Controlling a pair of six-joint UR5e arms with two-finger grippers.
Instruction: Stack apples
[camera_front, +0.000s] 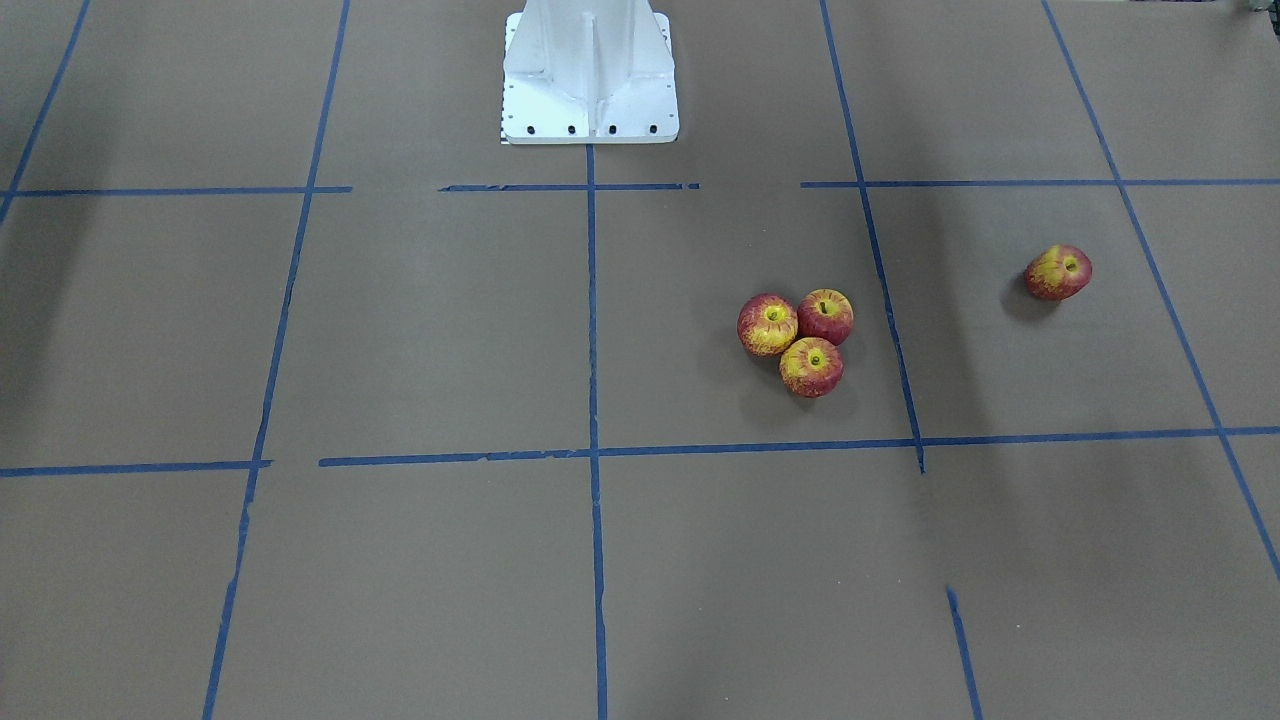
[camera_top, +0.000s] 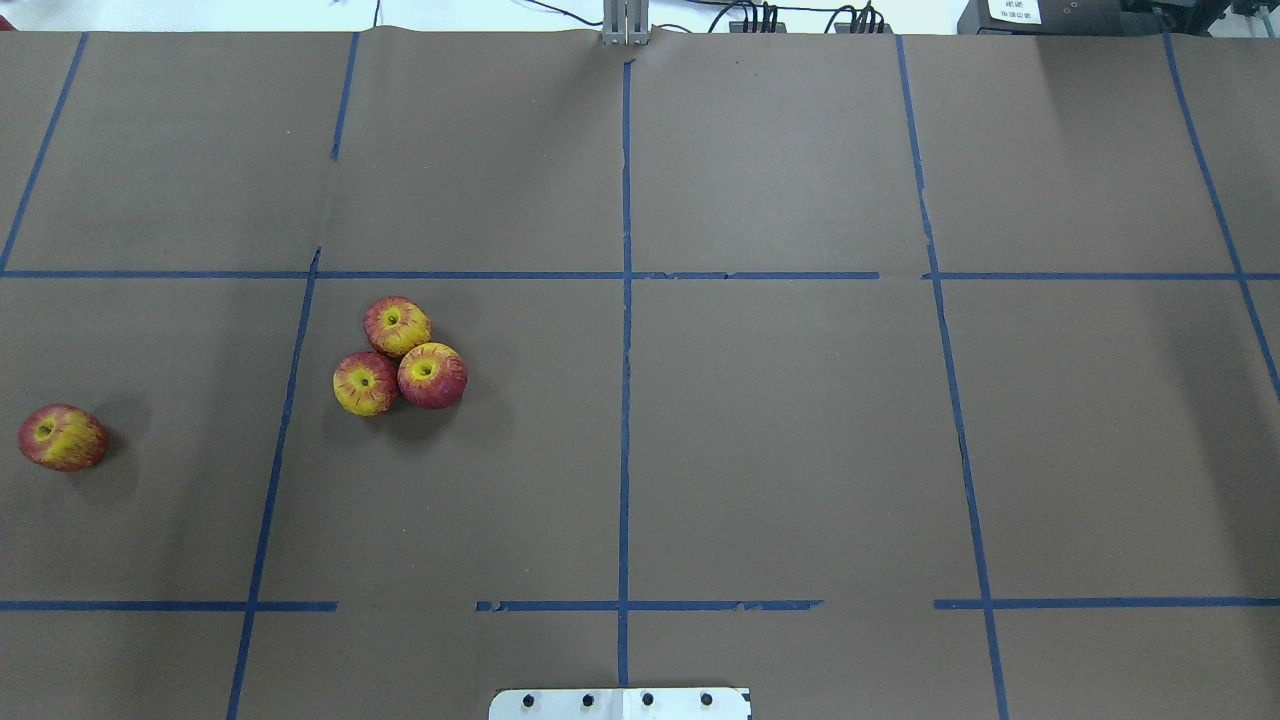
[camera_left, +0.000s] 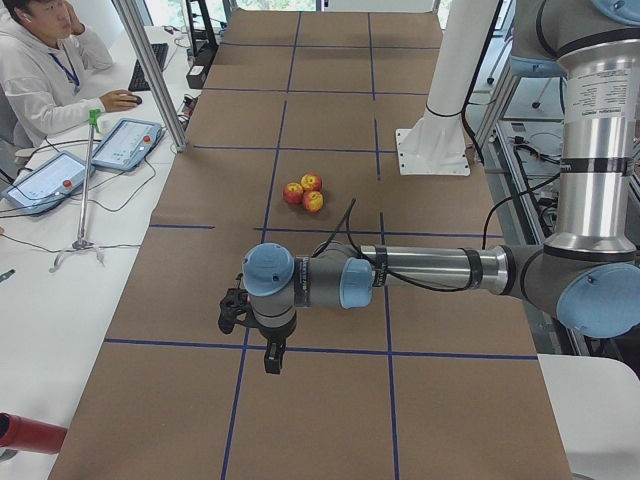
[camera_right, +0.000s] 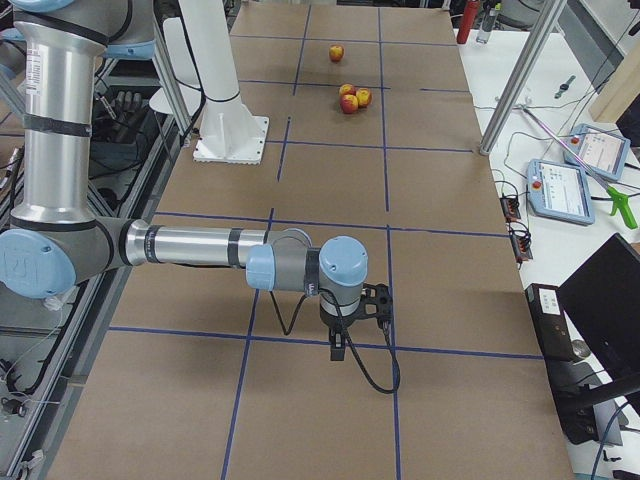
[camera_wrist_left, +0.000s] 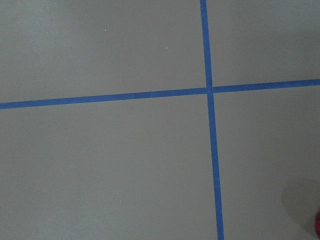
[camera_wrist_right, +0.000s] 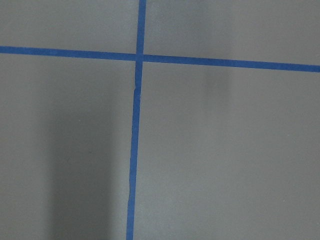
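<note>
Three red-and-yellow apples (camera_front: 767, 324) (camera_front: 826, 316) (camera_front: 811, 366) sit touching in a cluster on the brown table, stem dimples up. The cluster also shows in the overhead view (camera_top: 400, 360). A fourth apple (camera_front: 1058, 272) lies alone, tilted, near the table's left end (camera_top: 62, 437). My left gripper (camera_left: 272, 360) points down above the table, short of the cluster and nearer that end. My right gripper (camera_right: 340, 350) hangs over the far opposite end. Each gripper shows only in a side view, so I cannot tell whether it is open or shut.
The white robot pedestal (camera_front: 590, 90) stands at the table's back middle. Blue tape lines (camera_top: 625, 400) divide the brown surface into squares. An operator (camera_left: 40, 70) sits at a side desk with tablets (camera_left: 125, 143). A red sliver (camera_wrist_left: 317, 226) touches the left wrist view's edge.
</note>
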